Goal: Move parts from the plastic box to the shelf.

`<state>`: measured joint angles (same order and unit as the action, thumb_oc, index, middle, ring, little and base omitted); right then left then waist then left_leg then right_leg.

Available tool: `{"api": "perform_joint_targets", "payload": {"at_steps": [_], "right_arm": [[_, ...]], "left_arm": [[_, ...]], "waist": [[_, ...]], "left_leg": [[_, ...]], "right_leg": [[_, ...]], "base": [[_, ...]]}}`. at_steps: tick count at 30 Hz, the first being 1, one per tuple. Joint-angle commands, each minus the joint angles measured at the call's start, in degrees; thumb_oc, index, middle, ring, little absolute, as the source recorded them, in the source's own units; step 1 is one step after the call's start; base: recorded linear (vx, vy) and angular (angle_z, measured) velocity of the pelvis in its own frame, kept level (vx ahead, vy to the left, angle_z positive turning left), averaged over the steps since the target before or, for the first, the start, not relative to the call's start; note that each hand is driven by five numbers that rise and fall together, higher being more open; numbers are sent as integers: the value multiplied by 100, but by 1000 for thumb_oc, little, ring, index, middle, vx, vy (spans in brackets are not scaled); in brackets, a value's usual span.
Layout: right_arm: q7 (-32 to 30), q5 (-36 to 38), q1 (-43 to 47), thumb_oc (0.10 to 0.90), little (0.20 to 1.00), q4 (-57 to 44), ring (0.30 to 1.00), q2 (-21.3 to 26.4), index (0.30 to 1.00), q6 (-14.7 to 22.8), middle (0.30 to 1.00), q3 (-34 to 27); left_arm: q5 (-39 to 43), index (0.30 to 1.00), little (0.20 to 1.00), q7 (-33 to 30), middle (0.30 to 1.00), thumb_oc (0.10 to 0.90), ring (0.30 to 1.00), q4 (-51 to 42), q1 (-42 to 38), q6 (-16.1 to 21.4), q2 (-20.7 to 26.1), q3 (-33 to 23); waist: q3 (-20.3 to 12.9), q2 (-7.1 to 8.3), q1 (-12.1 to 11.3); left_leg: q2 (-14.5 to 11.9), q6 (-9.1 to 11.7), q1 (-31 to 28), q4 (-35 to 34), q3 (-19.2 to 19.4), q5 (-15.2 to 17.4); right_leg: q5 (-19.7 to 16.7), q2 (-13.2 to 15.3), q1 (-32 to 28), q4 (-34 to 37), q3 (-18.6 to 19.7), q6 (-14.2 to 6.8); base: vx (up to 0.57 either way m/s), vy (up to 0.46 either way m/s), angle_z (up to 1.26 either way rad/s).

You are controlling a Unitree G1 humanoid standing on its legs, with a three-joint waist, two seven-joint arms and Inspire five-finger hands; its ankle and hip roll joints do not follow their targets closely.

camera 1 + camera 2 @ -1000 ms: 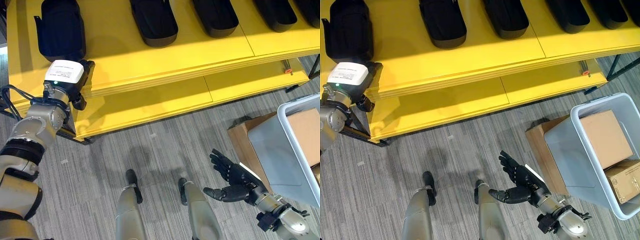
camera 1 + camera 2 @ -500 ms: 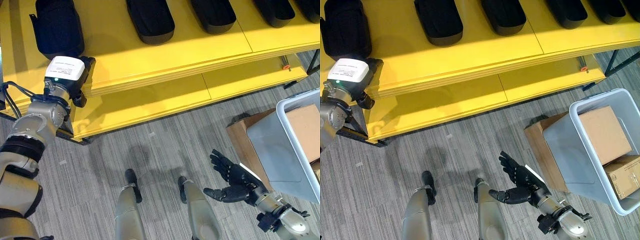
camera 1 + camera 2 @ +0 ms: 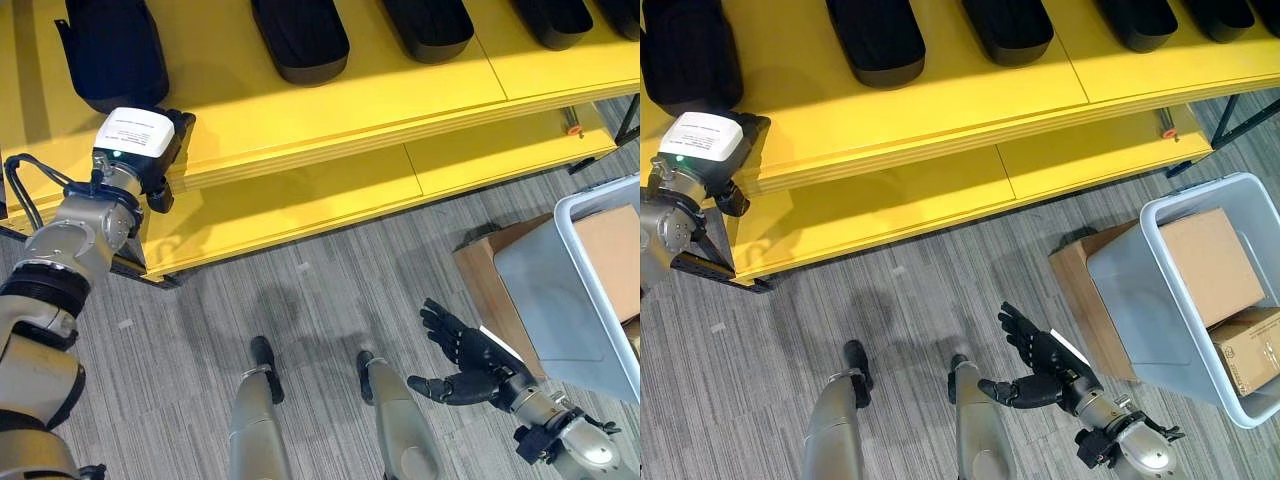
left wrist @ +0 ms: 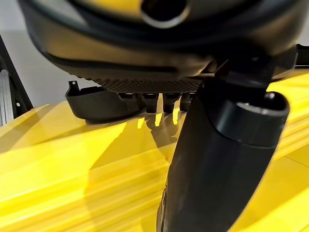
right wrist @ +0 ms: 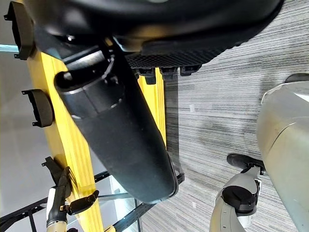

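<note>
My left hand rests at the left end of the yellow shelf, just in front of a black moulded part. In the left wrist view its thumb stands out and its fingers point past the right side of that part, which lies on the shelf beyond the fingertips, apart from them. Several more black parts lie in a row along the shelf. My right hand hangs low over the floor, open with fingers spread, holding nothing. The grey plastic box stands to its right.
Two cardboard boxes lie in the plastic box, and a brown carton sits against its left side. The shelf has a lower yellow tier jutting toward me. Grey striped carpet lies between shelf and box.
The camera has shifted a little, so the whole scene sits slightly higher. My left hand has edged slightly right of the far-left part. The right hand keeps its pose.
</note>
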<state>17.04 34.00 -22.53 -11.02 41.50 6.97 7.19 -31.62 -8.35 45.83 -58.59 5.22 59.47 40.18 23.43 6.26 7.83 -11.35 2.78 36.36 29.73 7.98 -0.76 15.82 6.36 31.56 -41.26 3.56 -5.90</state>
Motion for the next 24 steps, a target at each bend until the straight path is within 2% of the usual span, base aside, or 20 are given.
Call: {"api": "perform_joint_targets", "payload": {"at_steps": [1, 11, 16, 20, 24], "right_arm": [[72, 403, -102, 900, 1000, -245, 1000, 234, 1000, 537, 1000, -289], [79, 386, -69, 900, 1000, -196, 1000, 240, 1000, 542, 1000, -203], [66, 385, -78, 900, 1000, -187, 1000, 206, 1000, 540, 1000, -204], [56, 354, -79, 900, 1000, -189, 1000, 169, 1000, 555, 1000, -212], [21, 271, -109, 900, 1000, -225, 1000, 89, 1000, 581, 1000, -356]], "left_arm": [[285, 1000, 1000, -527, 1000, 900, 1000, 232, -1034, -60, 362, -36], [358, 1000, 1000, -521, 1000, 900, 1000, 363, -1275, -49, 360, 132], [454, 1000, 1000, -470, 1000, 900, 1000, 180, -1120, -18, 348, 12], [363, 1000, 1000, -427, 1000, 900, 1000, -387, -854, 62, 419, -129], [469, 1000, 1000, -220, 1000, 900, 1000, -1570, 146, 189, 632, -868]], "waist": [[-360, -141, 97], [-367, -166, 99], [-367, -172, 88], [-370, -178, 51], [-368, -200, -26]], "left_leg": [[-124, 78, -168, 491, -179, 774], [-110, 56, -113, 591, -167, 825], [-106, 60, -122, 601, -181, 828], [-101, 78, -205, 552, -198, 822], [-78, 97, -346, 449, -242, 790]], "right_leg": [[-544, 336, 84, 563, -39, 73], [-561, 363, 138, 525, 2, 58], [-532, 367, 119, 494, -11, 70], [-487, 360, 45, 470, -38, 80], [-444, 360, -83, 459, -92, 101]], "base": [[0, 0, 0], [0, 0, 0], [0, 0, 0], [5, -17, 1], [7, -45, 5]]}}
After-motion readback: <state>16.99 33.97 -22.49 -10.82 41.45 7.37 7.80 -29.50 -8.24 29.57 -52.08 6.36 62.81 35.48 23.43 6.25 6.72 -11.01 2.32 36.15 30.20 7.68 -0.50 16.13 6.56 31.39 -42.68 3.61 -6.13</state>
